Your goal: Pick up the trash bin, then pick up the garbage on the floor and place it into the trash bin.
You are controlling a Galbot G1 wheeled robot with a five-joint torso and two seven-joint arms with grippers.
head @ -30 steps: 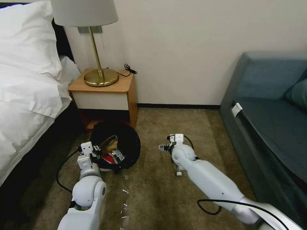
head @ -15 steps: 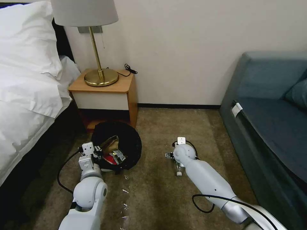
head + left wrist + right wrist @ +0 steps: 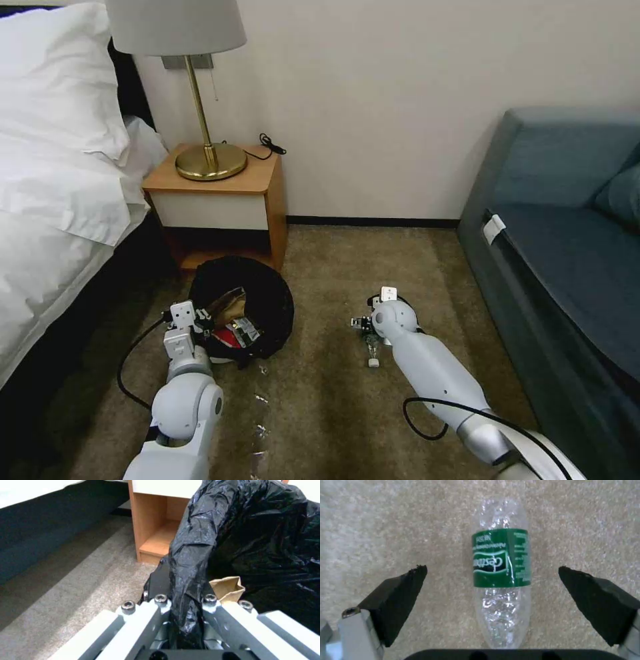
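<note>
The trash bin (image 3: pixel 267 300), lined with a black bag, sits tilted in front of the nightstand with its mouth facing me. My left gripper (image 3: pixel 202 326) is shut on the bin's left rim; the left wrist view shows its fingers (image 3: pixel 156 580) pinching the black bag (image 3: pixel 193 555). Garbage lies inside: a red-white wrapper (image 3: pixel 235 333) and crumpled brown paper (image 3: pixel 230 303), the brown paper (image 3: pixel 227 587) just past the fingers. A clear, green-labelled bottle (image 3: pixel 501 562) lies on the carpet, its white cap (image 3: pixel 373 363) toward me. My right gripper (image 3: pixel 490 568) hangs open over the bottle, one finger on each side.
A wooden nightstand (image 3: pixel 213 193) with a brass lamp (image 3: pixel 210 160) stands behind the bin. The bed (image 3: pixel 53 200) runs along the left and a blue sofa (image 3: pixel 560 253) along the right. Small clear scraps (image 3: pixel 260 400) lie on the carpet.
My right arm has swung right and down, bringing its gripper over the bottle on the carpet. The left gripper has kept its hold on the bin's rim.
</note>
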